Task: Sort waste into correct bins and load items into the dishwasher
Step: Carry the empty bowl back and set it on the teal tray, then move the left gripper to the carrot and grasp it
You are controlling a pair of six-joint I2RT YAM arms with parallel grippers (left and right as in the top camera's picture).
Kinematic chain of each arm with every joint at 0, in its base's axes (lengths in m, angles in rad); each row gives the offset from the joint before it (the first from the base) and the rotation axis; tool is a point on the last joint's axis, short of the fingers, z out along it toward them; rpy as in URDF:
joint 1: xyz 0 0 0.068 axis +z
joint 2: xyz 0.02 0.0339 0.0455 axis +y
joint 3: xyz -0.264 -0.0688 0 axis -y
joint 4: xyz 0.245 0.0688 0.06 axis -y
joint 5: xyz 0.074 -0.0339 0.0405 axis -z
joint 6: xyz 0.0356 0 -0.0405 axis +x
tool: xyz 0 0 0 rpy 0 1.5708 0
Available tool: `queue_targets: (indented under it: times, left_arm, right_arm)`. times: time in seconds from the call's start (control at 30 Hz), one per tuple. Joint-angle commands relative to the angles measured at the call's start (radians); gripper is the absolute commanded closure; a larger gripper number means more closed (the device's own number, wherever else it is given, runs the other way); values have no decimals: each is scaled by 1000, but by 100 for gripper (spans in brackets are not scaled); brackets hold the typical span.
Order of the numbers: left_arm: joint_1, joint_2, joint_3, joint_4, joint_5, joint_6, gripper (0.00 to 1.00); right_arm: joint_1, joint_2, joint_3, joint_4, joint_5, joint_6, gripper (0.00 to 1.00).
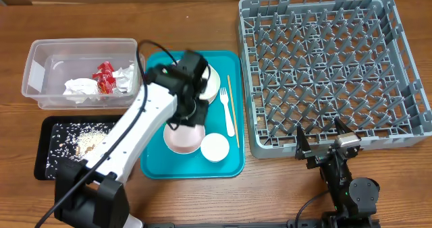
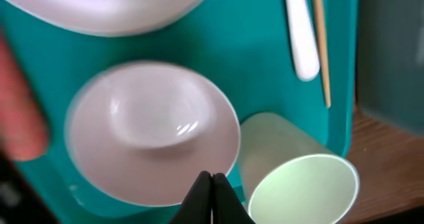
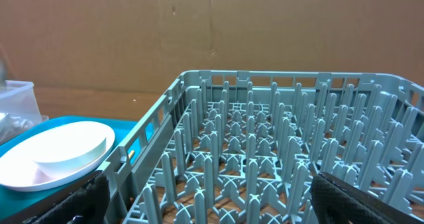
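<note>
Nearest, at 5 o'clock, the right gripper (image 1: pixel 322 135) stands with its jaws spread wide and nothing between them, fingertips reaching over the near wall of the grey rack (image 1: pixel 317 59). Bare table (image 1: pixel 270 187) lies between it and the teal tray (image 1: pixel 233 164). At 8 o'clock the black tray (image 1: pixel 44 167) holds the rice scraps (image 1: pixel 88 141), scattered thin with 1 denser heap. The left arm crosses over this tray's right end.

At the centre, the near end of the teal tray carries the pink bowl (image 2: pixel 152 128) and, just at its 3 o'clock, the white cup (image 2: pixel 298 184), mouth up. The left gripper (image 2: pixel 212 184) hangs over the bowl's rim beside the cup, fingertips pressed together, gripping nothing. Whether it touches the bowl I cannot tell. The fork (image 1: pixel 227 110) and wooden stick (image 1: pixel 233 110) lie side by side along the tray's right edge, with the stick nearer the rim. At the tray's 12 o'clock end sits a white plate (image 1: pixel 213 85), partly under the arm.

The rack fills 1 to 3 o'clock, lattice floor and pegs showing throughout. Its left wall is just beside the tray, with a narrow strip of table between.

Farthest, at 10 o'clock, the clear tub (image 1: pixel 40 63) holds the red wrapper (image 1: pixel 104 77) among white napkins (image 1: pixel 81 88).
</note>
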Motion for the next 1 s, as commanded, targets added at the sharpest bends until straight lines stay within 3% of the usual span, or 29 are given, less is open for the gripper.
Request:
queue_targets:
  times: [0.0,0.13,0.23,0.33,0.57,0.67,0.77,0.8,0.9,0.93,0.97]
  left_arm:
    - [30,-5,137,-55,-149,13,96]
    - [59,-5,188,-112,-230,7,85]
    - [87,-4,172,-127,-235,8,64]
    - [111,-3,145,-129,-241,11,68]
    - [166,-2,61,-102,-235,11,62]
    - [173,-2,39,-92,-237,12,53]
    - [174,-2,25,-76,-236,19,51]
    - [174,-2,23,-72,-236,19,45]
    - [174,-2,22,-65,-229,41,8]
    - [174,-2,22,-61,-219,54,0]
    - [174,-2,22,-56,-211,64,0]
  right_arm:
    - [-5,-8,-11,5,9,-3,0]
    - [-5,-8,-11,5,9,-3,0]
    - [-5,-8,-11,5,9,-3,0]
    - [-5,-8,-11,5,9,-3,0]
    - [-5,-8,-11,5,9,-3,0]
    - [-5,-8,-11,5,9,-3,0]
    - [-5,-8,-11,5,9,-3,0]
    - [-5,-8,-11,5,9,-3,0]
    - [-5,-8,-11,5,9,-3,0]
    - [-5,-8,-11,5,9,-3,0]
    - [-5,-8,-11,5,9,-3,0]
